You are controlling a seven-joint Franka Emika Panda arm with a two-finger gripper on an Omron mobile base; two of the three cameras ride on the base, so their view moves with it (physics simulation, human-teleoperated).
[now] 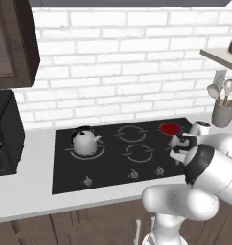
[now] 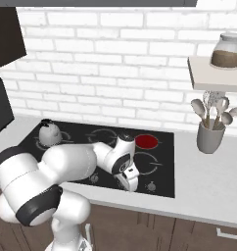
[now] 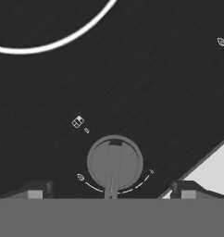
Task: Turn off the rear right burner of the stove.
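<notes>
— Black glass everywhere in the hand view; what can you actually make out?

— A round silver knob (image 3: 115,162) low in the centre, with small white markings around it. An arc of white ring line crosses the upper left, cut off by the frame, and pale counter shows at the lower right.

— And the two-finger gripper (image 3: 111,190)?

— Its dark fingertips (image 3: 35,190) sit wide apart at the bottom corners, the knob between them, untouched as far as I can tell. In the left base view the white arm (image 1: 211,167) hides the flat rectangular black glass cooktop's (image 1: 108,167) right edge.

— The rear right burner zone (image 1: 170,128)?

— Upper right of the cooktop, its centre a glowing red disc. A rounded silver kettle (image 1: 85,140) sits on the left zone.
</notes>
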